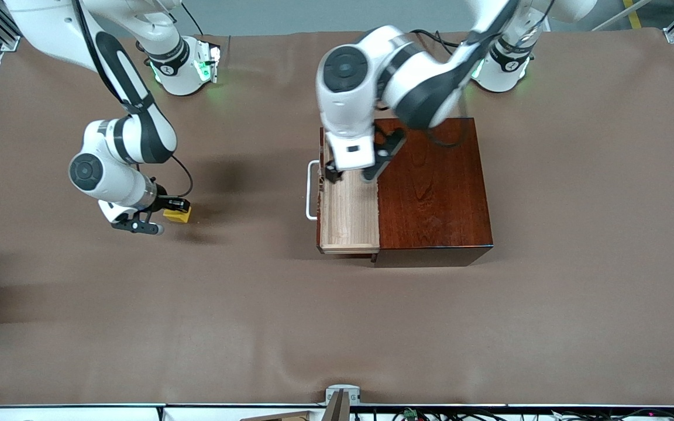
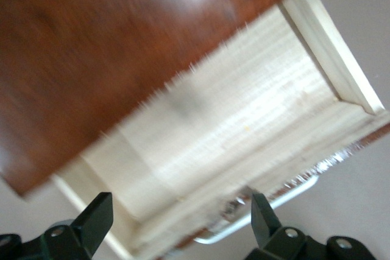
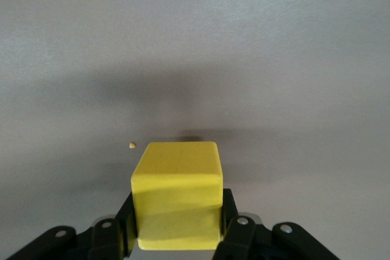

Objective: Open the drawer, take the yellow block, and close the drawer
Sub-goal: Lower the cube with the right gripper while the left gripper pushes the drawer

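Drawer (image 1: 348,216) pulled out, pale inside bare. Yellow block (image 1: 178,214) out, clamped in right gripper (image 1: 174,213) low over the table (image 1: 337,327) toward the right arm's end. Left gripper (image 1: 348,173) spread wide, holding nothing, over the drawer's handle (image 1: 311,190) end. Left: 1 step, closing.

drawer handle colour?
White handle on the drawer front; clearest in the front view.

no readable text, labels or numbers
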{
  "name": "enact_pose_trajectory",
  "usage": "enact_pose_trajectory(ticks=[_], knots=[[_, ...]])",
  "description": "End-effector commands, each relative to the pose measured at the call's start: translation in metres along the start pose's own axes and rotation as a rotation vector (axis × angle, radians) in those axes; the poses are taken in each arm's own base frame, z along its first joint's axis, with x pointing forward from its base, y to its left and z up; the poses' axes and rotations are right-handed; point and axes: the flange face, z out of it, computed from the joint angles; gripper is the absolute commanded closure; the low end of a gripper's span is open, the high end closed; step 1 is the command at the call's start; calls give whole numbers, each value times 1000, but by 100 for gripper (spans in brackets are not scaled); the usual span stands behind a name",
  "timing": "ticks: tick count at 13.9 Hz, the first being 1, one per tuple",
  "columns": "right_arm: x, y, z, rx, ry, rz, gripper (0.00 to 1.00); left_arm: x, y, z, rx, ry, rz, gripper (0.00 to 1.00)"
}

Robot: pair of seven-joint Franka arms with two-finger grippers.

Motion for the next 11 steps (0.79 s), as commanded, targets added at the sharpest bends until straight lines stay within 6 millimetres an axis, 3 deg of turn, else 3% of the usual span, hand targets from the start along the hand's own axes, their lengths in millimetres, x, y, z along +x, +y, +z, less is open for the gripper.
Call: enact_pose_trajectory(ticks=[1,3,6,8,11], knots=[[2,-14,7,16,13,-6,100,-23,27,18,-124,2,-189,0],[1,-15,12,12,0,-9,100,-37,37,22,-185,3,-318,0],[-3,-12,14,10,-13,-10,100,-50,46,47,-189,-13,-554,0],[-8,-10,16,8,-19,-11,100,-50,44,54,-149,-30,-611,0],[-17,-9,18,5,-25,-13,98,-46,41,82,-72,-10,-625,0]])
